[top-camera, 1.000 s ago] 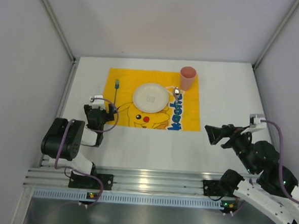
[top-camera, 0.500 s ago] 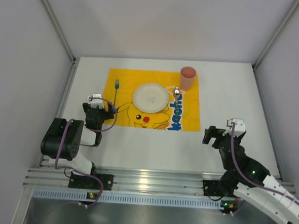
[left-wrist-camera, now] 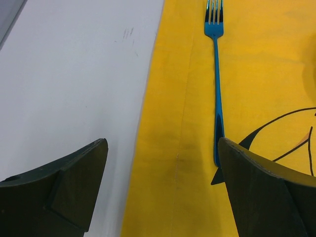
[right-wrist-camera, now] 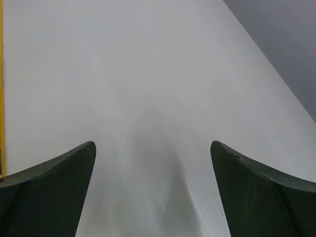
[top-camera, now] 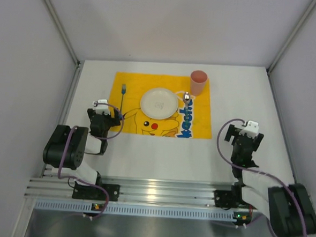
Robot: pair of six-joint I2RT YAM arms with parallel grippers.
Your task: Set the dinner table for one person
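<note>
The white dinner table (top-camera: pixel 245 97) carries a yellow cartoon placemat (top-camera: pixel 201 114). On the mat lie a white plate (top-camera: pixel 159 103), a blue fork (top-camera: pixel 123 96) to its left, a spoon (top-camera: pixel 186 97) to its right and a pink cup (top-camera: pixel 198 82) at the far right corner. My left gripper (top-camera: pixel 108 117) stands open over the mat's left edge (left-wrist-camera: pixel 148 148), and the fork's handle (left-wrist-camera: pixel 217 98) ends by its right finger. My right gripper (top-camera: pixel 243 133) is open over bare table (right-wrist-camera: pixel 153 74), right of the mat, holding nothing.
Grey walls close in the table on the left, right and back. An aluminium rail (top-camera: pixel 159 191) runs along the near edge with both arm bases on it. The mat's edge shows as a thin yellow strip (right-wrist-camera: pixel 1 89) at the left of the right wrist view.
The right arm has folded back toward its base, and its gripper has turned from pointing left to pointing away across the table. The left gripper has stayed by the fork handle.
</note>
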